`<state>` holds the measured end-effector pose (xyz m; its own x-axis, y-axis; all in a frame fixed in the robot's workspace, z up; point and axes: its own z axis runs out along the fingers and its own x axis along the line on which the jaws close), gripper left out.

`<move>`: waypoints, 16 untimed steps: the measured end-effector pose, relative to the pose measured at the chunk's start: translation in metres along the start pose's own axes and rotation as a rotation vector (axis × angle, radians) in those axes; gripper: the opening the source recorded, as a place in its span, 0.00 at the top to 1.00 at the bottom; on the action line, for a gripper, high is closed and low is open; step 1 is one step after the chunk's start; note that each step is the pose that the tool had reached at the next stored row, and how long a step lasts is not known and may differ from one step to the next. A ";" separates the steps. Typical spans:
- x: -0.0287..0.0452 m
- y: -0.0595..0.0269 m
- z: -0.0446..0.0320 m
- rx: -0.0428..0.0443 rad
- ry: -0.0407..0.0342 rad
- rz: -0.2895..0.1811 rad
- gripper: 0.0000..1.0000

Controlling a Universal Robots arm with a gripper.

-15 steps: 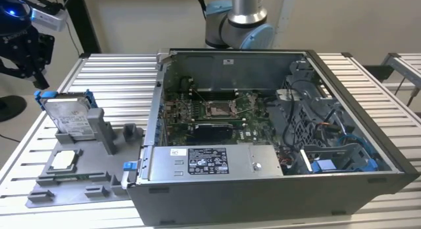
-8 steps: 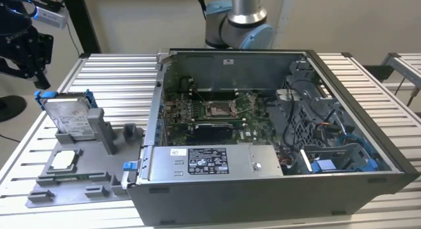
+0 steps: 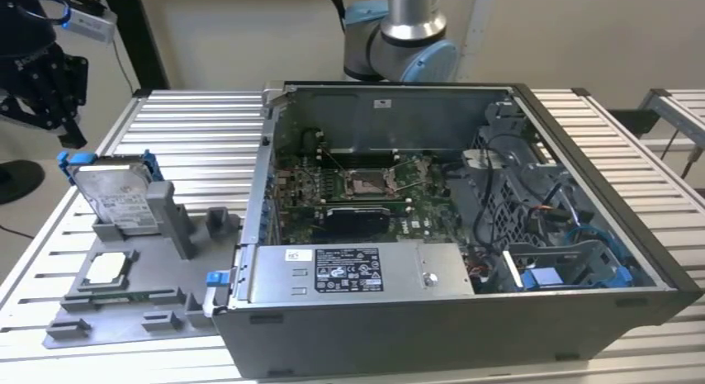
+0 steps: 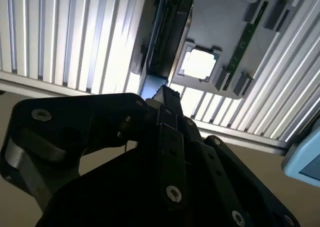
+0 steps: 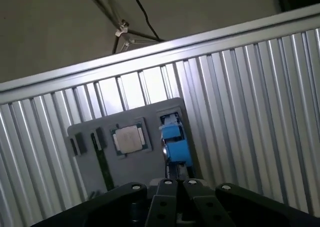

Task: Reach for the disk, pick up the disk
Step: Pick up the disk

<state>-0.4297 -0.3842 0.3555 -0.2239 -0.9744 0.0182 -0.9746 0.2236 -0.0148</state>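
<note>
Overhead, the hand (image 3: 66,124), fingers closed on nothing, is hovering at eleven o'clock from the disk (image 3: 111,194), which is standing upright in a grey holder (image 3: 167,227) on the desk (image 3: 187,128).

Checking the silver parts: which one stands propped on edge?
The disk, leaning in the grey holder's slot with a blue bracket around it. The square chip lies flat on that holder; the labelled box sits in the computer case.

The open computer case (image 3: 441,318) is parked on the counter (image 3: 187,128), toward the exterior view's right. A holder tray (image 3: 165,310) is laid just beside it on the left, with the disk (image 3: 115,194) stood on edge at the far end and a chip (image 3: 107,268) seated nearer the front.
</note>
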 end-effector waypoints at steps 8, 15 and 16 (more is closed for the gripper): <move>-0.0031 0.0021 0.0017 0.0026 0.0017 -0.106 1.00; -0.0034 0.0052 0.0026 0.0039 0.0013 -0.158 1.00; -0.0033 0.0053 0.0026 0.0040 0.0013 -0.161 1.00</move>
<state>-0.4341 -0.3799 0.3528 -0.0644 -0.9977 0.0220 -0.9978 0.0640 -0.0156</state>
